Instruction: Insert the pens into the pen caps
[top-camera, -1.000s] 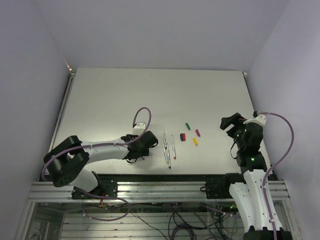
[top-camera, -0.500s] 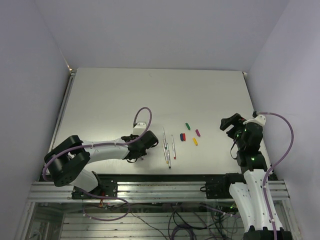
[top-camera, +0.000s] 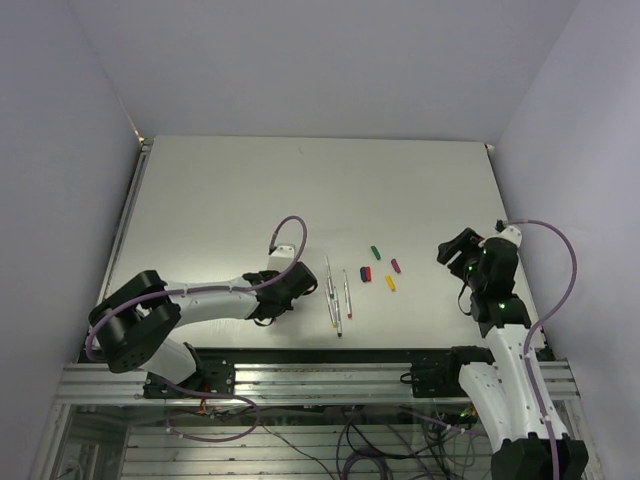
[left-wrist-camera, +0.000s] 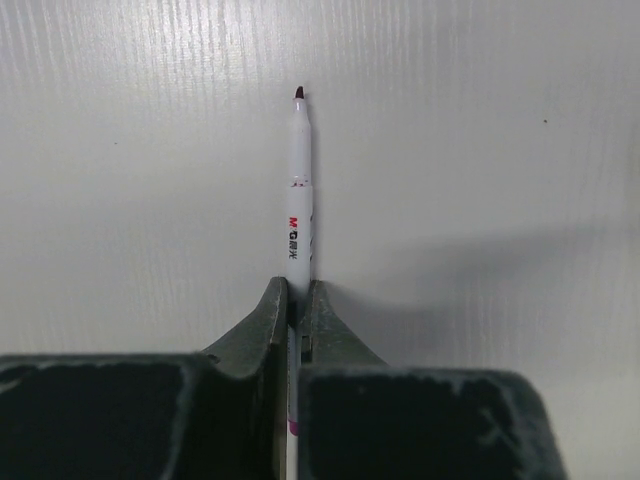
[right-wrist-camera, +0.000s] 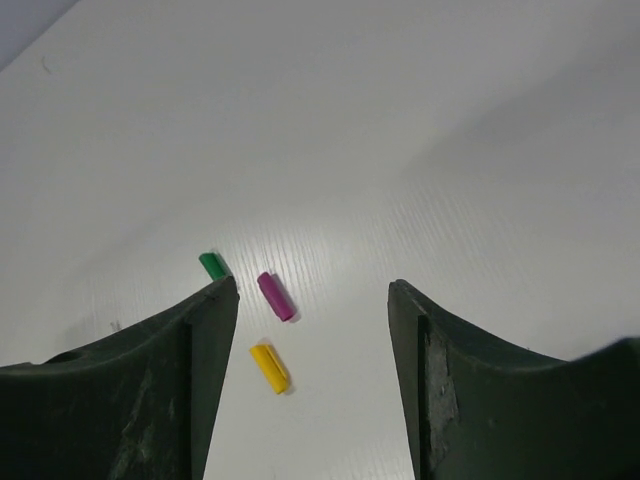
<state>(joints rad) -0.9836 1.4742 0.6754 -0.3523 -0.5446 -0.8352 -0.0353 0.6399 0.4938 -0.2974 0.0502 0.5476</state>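
My left gripper (left-wrist-camera: 297, 292) is shut on a white pen (left-wrist-camera: 297, 200) that lies on the table, its dark tip pointing away from the jaws. From above, that gripper (top-camera: 274, 300) sits just left of several more pens (top-camera: 337, 298) lying side by side. To their right lie the pen caps: green (top-camera: 375, 250), purple (top-camera: 395, 265), yellow-orange (top-camera: 390, 283), and red beside blue (top-camera: 365, 272). My right gripper (top-camera: 450, 252) hovers open right of the caps. Its wrist view shows the green cap (right-wrist-camera: 212, 264), purple cap (right-wrist-camera: 275, 296) and yellow-orange cap (right-wrist-camera: 269, 367) ahead, nothing between its fingers (right-wrist-camera: 312, 290).
The white table (top-camera: 300, 190) stretches back to the grey walls. Its right edge runs close behind the right arm. A purple cable loops over the left wrist (top-camera: 288, 228).
My left gripper has closed onto the pen. The right gripper's jaws have narrowed somewhat and its wrist has shifted slightly left toward the caps.
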